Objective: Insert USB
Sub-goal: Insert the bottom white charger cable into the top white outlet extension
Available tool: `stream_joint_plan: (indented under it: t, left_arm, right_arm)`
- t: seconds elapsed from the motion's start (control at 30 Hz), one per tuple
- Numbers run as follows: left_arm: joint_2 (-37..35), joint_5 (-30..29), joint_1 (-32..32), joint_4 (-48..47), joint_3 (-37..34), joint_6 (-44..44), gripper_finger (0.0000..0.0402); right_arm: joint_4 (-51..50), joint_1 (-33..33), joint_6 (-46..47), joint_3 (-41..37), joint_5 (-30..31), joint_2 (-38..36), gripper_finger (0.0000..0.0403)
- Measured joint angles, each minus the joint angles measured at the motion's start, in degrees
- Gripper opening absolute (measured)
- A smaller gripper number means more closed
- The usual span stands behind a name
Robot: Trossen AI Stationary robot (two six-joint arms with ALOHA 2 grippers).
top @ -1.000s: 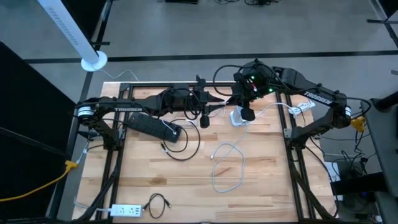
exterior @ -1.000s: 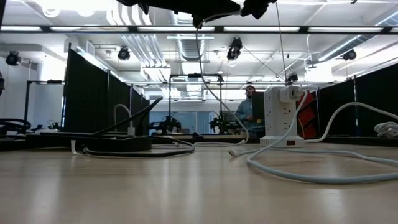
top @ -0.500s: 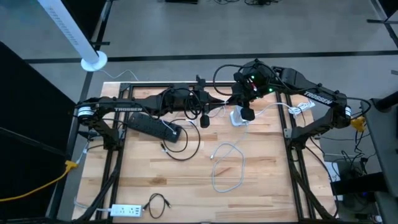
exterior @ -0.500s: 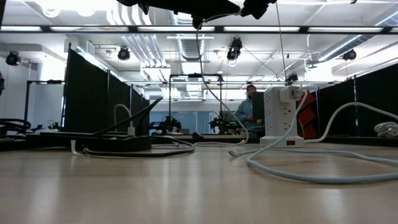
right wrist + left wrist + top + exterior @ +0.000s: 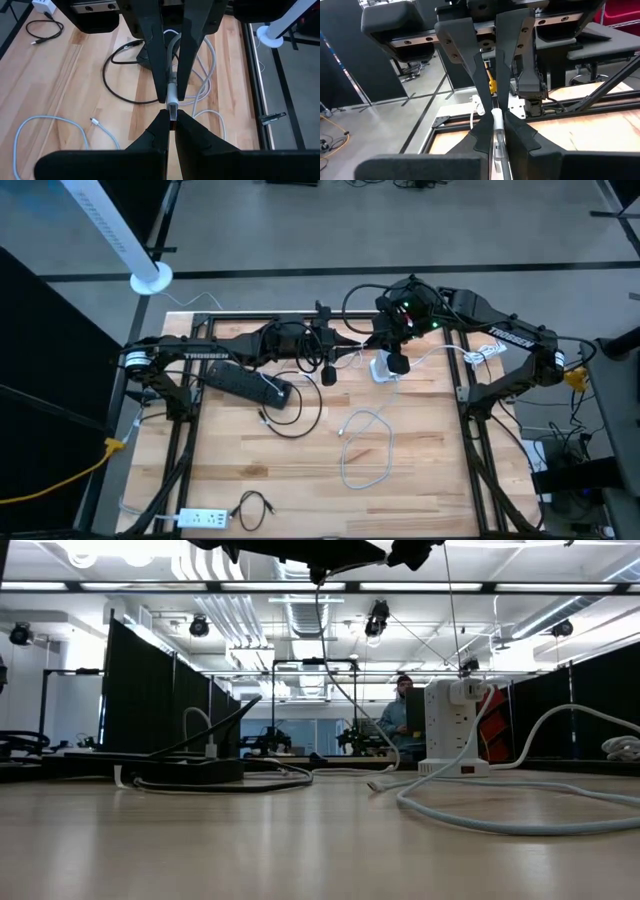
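A grey USB cable ends in a plug with a white housing (image 5: 171,91), held in the air over the table's far middle. My left gripper (image 5: 495,122) reaches in from the left. My right gripper (image 5: 170,116) slants down from the right. They meet tip to tip (image 5: 368,348), both shut on the plug. A white power cube (image 5: 383,368) stands on its base just beneath them, on the near side. It also shows in the low view (image 5: 447,725). My left gripper pinches the plug's white housing (image 5: 496,119) between its two fingers. They come about level from the table's left and lie along the cable, which runs back between them (image 5: 500,157). The plug is lifted clear of the table. My right gripper pinches the plug's metal end (image 5: 172,108) between its two fingertips, slanting down from the table's right. It faces the left gripper's fingers (image 5: 161,75), which close on the housing just beyond. The plug points toward my right gripper, clear of the table.
A black power strip (image 5: 245,383) with a black cord lies left of centre. A loose white cable (image 5: 365,442) loops across the middle. A small white strip (image 5: 205,518) and a black cable (image 5: 255,505) sit at the near left. A person (image 5: 400,705) stands in the room behind.
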Motion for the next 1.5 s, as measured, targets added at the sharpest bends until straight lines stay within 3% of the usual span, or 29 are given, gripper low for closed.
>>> stream_joint_plan:
  t: [1.2,1.3,1.5]
  left_arm:
    - [-0.2,0.2,0.0,-1.2,0.0,-6.2,0.0001]
    - [-0.2,0.2,0.0,-1.9,0.0,-6.2,0.0001]
    - [-0.3,-0.3,0.6,-7.4,0.0,-6.0,0.0001]
  right_arm:
    - [0.0,0.0,-0.5,0.0,-1.7,-0.1,0.0004]
    - [0.0,0.0,-0.4,0.0,-2.0,-0.1,0.0029]
    - [-3.2,-0.1,-0.5,0.0,-0.8,-1.0,0.0128]
